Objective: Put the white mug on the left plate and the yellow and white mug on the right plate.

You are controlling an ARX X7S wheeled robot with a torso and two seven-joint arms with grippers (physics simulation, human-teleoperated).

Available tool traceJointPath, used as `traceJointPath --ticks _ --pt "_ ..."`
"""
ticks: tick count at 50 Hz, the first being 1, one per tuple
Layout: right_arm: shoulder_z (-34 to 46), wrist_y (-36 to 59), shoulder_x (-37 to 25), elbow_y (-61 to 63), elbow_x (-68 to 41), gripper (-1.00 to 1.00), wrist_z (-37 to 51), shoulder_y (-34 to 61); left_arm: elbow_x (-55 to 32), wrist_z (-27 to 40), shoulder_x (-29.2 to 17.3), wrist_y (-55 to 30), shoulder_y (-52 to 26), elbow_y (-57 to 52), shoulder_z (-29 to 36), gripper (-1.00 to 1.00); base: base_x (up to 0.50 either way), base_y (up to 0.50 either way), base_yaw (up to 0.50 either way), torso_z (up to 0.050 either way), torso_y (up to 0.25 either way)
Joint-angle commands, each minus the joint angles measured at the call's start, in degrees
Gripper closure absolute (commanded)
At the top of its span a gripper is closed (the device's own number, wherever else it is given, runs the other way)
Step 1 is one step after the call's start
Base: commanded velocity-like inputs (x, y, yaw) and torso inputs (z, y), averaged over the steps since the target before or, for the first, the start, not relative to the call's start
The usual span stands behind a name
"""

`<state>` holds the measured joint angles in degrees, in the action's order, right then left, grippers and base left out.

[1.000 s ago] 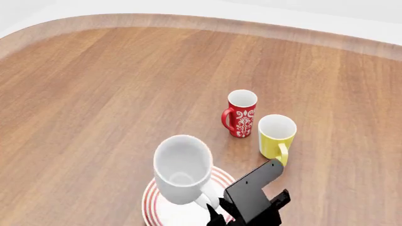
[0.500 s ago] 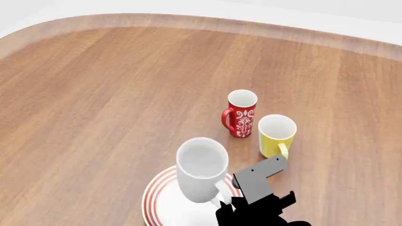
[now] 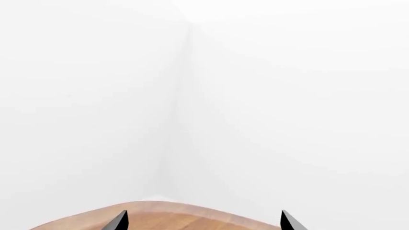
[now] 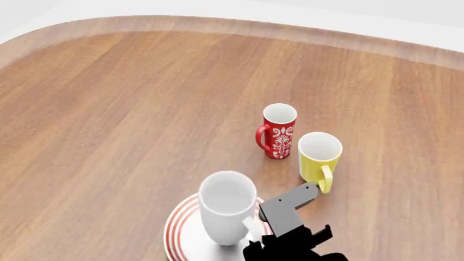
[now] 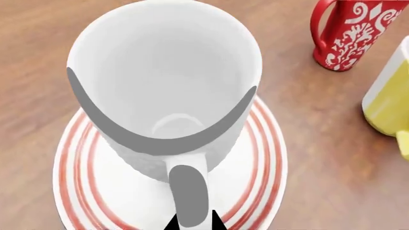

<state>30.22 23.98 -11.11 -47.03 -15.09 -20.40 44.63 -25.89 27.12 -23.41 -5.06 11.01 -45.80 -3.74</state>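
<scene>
R claw (image 5: 191, 223): pinching white mug (image 4: 226, 209) by its handle, so it stays upright over plate.
White mug: tall, tapered, all white; on or just above left plate (image 4: 177, 231), can't tell which.
Yellow and white mug (image 4: 319, 157): on tabletop (image 4: 108, 109), 1 o'clock from plate, beside red mug (image 4: 277, 132).
L claw (image 3: 201, 223): tips wide, empty.

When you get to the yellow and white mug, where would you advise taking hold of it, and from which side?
I would grip the yellow and white mug by its handle, which points toward the robot, coming from the near side. It stands upright, with the red mug close on its far left, so the near side looks freest.
</scene>
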Motion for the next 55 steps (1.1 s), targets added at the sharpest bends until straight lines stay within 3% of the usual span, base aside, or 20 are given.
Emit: traceJointPath --ticks 1,2,3,10,14,17,23,29,38,42,55 --pt "0.55 -2.66 1.44 -4.91 0.91 1.0 -0.14 1.78 -0.18 0.28 -0.25 0.03 0.07 -0.36 -0.06 -1.0 0.0 0.0 0.0 0.0 0.0" --pt "0.61 -2.45 1.4 -4.57 1.03 1.0 0.28 1.66 -0.23 0.27 -0.28 0.01 0.06 -0.38 -0.03 -1.0 0.0 0.0 0.0 0.0 0.0" --pt "0.68 -2.33 1.42 -4.47 1.48 -1.0 1.52 1.64 -0.27 0.34 -0.32 -0.03 0.04 -0.39 -0.09 -1.0 0.0 0.0 0.0 0.0 0.0" --pt "-0.58 3.94 -2.8 10.53 -0.73 -1.0 3.38 -3.92 -0.68 0.5 -0.53 0.08 0.2 -0.56 -0.45 -1.0 0.0 0.0 0.0 0.0 0.0" --pt "-2.7 9.75 -7.7 26.43 -3.41 -1.0 6.3 -11.22 -0.95 0.62 -0.59 0.23 0.3 -0.53 -0.76 -1.0 0.0 0.0 0.0 0.0 0.0" --pt "-5.54 13.71 -12.64 42.42 -6.52 -1.0 9.35 -19.49 -0.71 0.73 -0.54 0.19 0.27 -0.59 -0.5 -1.0 0.0 0.0 0.0 0.0 0.0" --pt "-12.26 15.89 -19.47 63.14 -11.08 -1.0 14.47 -31.75 -0.75 0.89 -0.65 -0.17 -0.25 -0.47 -0.16 -1.0 0.0 0.0 0.0 0.0 0.0" --pt "-19.84 15.93 -22.57 78.18 -14.51 -1.0 18.98 -35.64 -0.67 0.97 -0.79 -0.76 -1.16 -0.31 0.54 -1.0 0.0 0.0 0.0 0.0 0.0" --pt "-23.03 14.12 -20.29 79.18 -13.79 -1.0 22.54 -30.97 -1.58 1.14 -1.17 -0.87 -1.85 -0.13 0.0 -1.0 0.0 0.0 0.0 0.0 0.0" --pt "-25.84 15.33 -17.46 74.74 -14.09 -1.0 26.26 -27.43 -1.6 1.24 -1.19 -0.81 -1.83 -0.27 0.03 -1.0 0.0 0.0 0.0 0.0 0.0" --pt "-24.38 18.01 -12.1 58.77 -10.91 -1.0 31.03 -15.99 -1.55 1.54 -1.28 -0.59 -1.18 -1.28 0.29 -1.0 0.0 0.0 0.0 0.0 0.0"
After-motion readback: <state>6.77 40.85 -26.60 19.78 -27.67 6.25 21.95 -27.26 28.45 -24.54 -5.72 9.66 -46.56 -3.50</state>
